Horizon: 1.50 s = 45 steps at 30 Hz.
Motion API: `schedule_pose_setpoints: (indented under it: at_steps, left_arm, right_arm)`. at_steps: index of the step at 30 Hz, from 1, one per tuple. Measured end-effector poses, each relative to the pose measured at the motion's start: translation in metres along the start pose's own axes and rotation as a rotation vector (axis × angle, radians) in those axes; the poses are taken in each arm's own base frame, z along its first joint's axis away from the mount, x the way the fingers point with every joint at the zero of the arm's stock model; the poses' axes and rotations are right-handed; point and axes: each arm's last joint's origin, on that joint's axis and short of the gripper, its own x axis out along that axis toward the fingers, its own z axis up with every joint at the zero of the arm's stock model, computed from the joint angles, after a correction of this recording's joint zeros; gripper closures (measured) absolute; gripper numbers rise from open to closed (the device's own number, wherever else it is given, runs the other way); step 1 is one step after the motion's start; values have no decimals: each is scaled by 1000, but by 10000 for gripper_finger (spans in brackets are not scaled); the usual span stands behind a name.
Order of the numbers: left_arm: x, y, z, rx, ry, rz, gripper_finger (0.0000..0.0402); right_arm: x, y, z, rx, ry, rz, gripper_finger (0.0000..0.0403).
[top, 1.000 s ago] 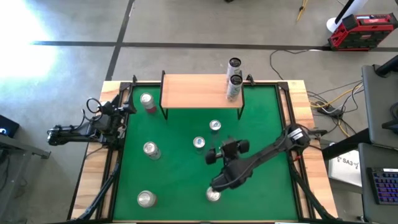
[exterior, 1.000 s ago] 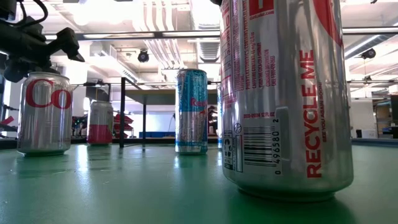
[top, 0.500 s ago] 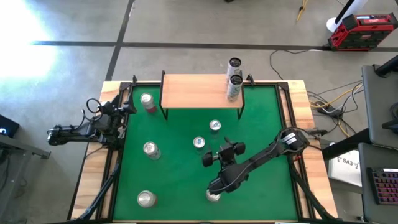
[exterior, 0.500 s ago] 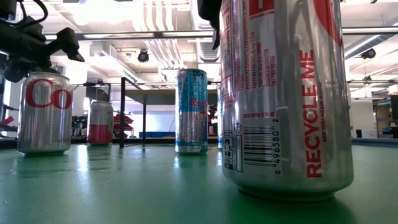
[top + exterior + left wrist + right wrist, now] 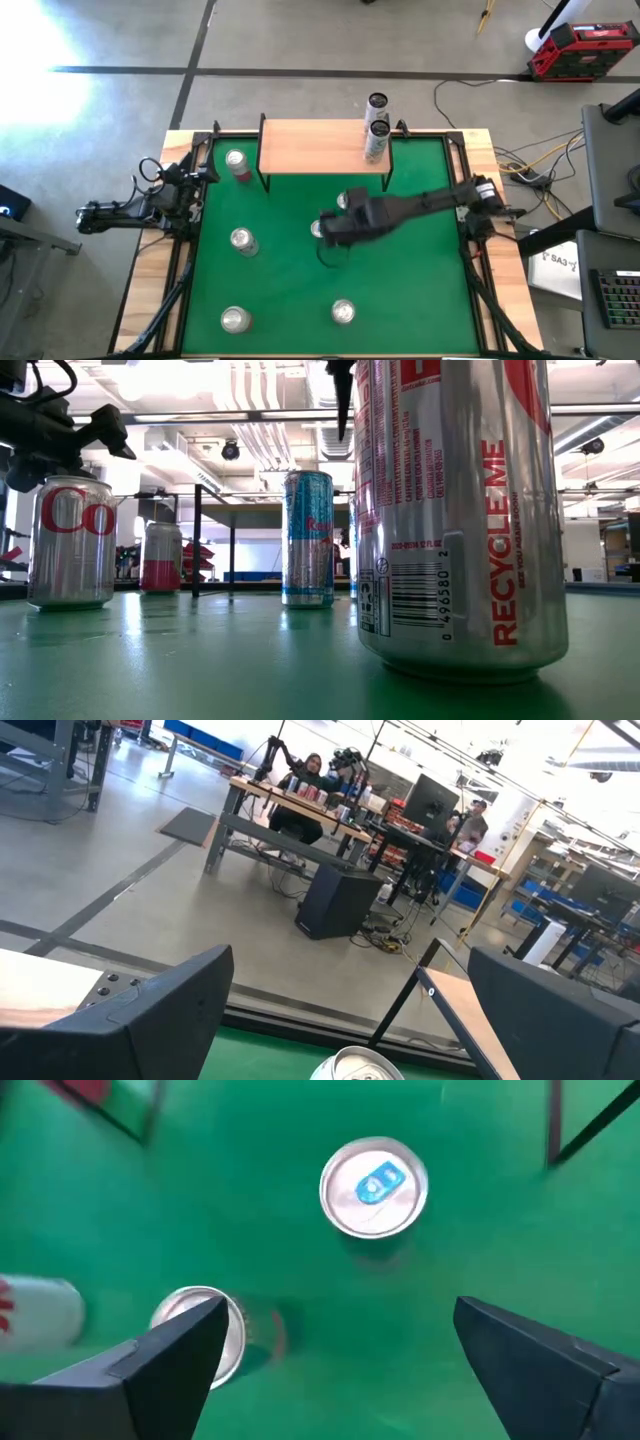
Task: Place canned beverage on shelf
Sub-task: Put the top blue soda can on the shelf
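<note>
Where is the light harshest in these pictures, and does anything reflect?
High view: white glare on the floor left of the table. Low view: bright ceiling lights; the cans reflect in the green mat.
</note>
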Motion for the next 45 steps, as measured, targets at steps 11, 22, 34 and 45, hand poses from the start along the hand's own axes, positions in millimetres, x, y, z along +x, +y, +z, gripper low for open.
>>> schedule_pose_setpoints:
  at_steps: [11, 22, 34, 45]
  left_arm:
    - [0, 0, 0, 0, 0, 0, 13]
    - [0, 0, 0, 0, 0, 0, 13]
    - [0, 0, 0, 0, 0, 0, 13]
    - [0, 0, 0, 0, 0, 0, 13]
  right_arm:
    - [26, -2, 57, -67, 266, -33, 23]
    - [67, -1, 71, -144, 273, -137, 23]
    - [82, 1, 75, -92, 270, -165, 25]
    - [92, 5, 69, -26, 285, -173, 171]
